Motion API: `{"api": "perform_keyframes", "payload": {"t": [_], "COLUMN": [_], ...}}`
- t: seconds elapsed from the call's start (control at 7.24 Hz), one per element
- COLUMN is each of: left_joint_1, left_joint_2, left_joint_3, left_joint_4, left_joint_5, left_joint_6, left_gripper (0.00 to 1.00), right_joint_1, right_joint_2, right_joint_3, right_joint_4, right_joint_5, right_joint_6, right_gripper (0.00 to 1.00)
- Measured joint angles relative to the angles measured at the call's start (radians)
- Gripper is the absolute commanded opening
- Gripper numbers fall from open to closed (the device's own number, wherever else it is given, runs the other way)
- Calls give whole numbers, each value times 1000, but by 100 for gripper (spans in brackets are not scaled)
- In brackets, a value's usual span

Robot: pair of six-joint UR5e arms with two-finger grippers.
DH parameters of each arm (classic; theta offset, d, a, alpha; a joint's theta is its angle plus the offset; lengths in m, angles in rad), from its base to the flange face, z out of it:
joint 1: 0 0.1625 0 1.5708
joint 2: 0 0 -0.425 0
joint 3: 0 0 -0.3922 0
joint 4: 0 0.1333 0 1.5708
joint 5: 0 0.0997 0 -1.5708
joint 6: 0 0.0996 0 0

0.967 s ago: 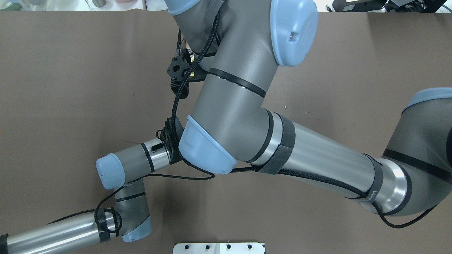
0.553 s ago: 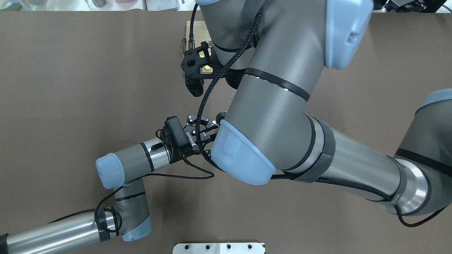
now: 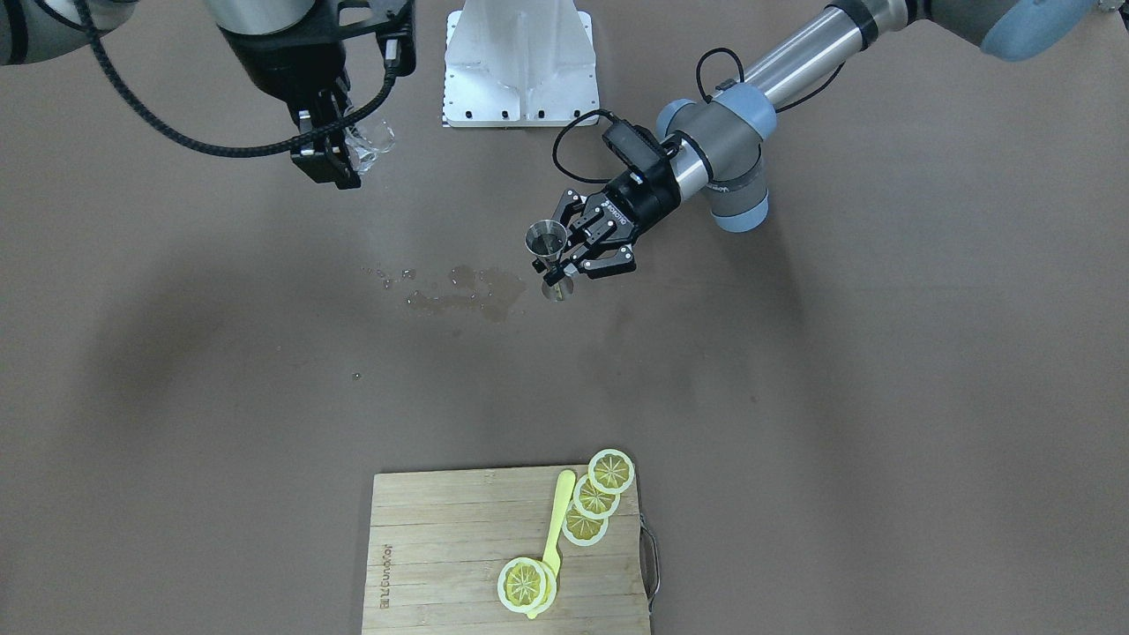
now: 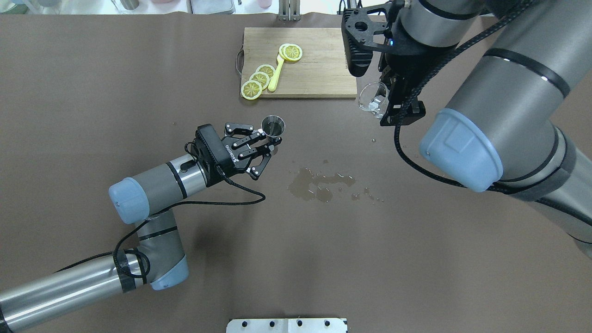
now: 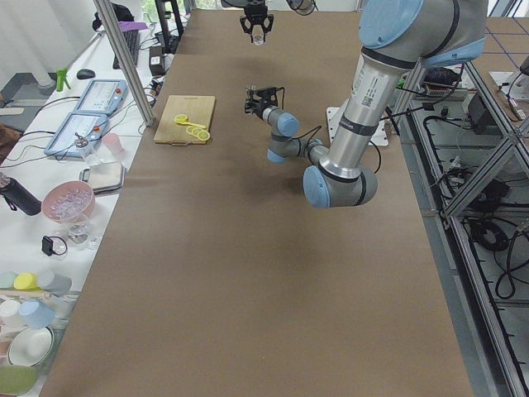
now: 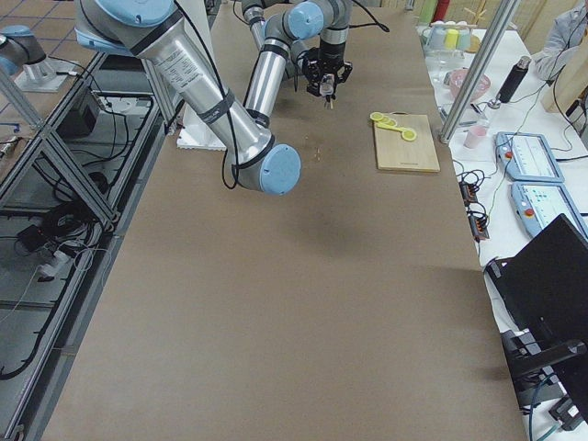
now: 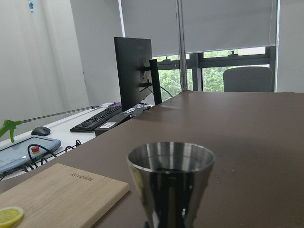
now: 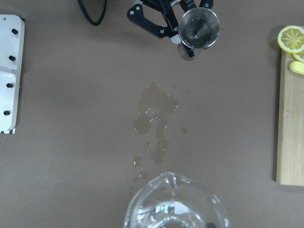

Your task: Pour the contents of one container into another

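Observation:
The steel jigger (image 4: 273, 125) stands upright above the table, with my left gripper (image 4: 272, 144) shut on its narrow waist. It also shows at the bottom middle of the left wrist view as the jigger (image 7: 171, 183), and in the front view the jigger (image 3: 547, 240) sits in the left gripper (image 3: 564, 266). The clear glass beaker (image 4: 371, 98) hangs in the air well to the right of the jigger, with my right gripper (image 4: 387, 102) shut on it. The beaker's lip (image 8: 175, 202) shows at the bottom of the right wrist view, far from the jigger (image 8: 199, 27).
A puddle of spilled liquid (image 4: 319, 181) lies on the brown table between the two grippers, with small drops around it. A wooden cutting board (image 4: 319, 64) at the far edge carries lemon slices (image 4: 259, 78) and a yellow utensil (image 4: 276, 74). A white mount plate (image 3: 519, 66) sits by the robot base.
My right arm has swung off to the right with the beaker, uncovering the jigger, puddle and board. The left gripper with the jigger has shifted slightly toward the far side.

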Motion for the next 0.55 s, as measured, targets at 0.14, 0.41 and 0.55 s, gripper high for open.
{"api": "perform_keyframes", "payload": {"t": [0.14,0.41,0.55], "left_joint_1": [-19,-81,-108], "left_joint_2": [1,15,25], "left_joint_3": [5,9,10], "left_joint_4": [1,5,7], "left_joint_5": [7,13,13], "left_joint_6": [2,7,8], "left_gripper": [0,0,0], "right_joint_1": [35,100,132], "right_joint_2": [-58,-148,-170], "right_joint_3": [0,-19,-49], "right_joint_4": [81,240,310], "right_joint_5": [47,145,199], "right_joint_6": [-4,-6,-6], "right_gripper": [0,0,0]}}
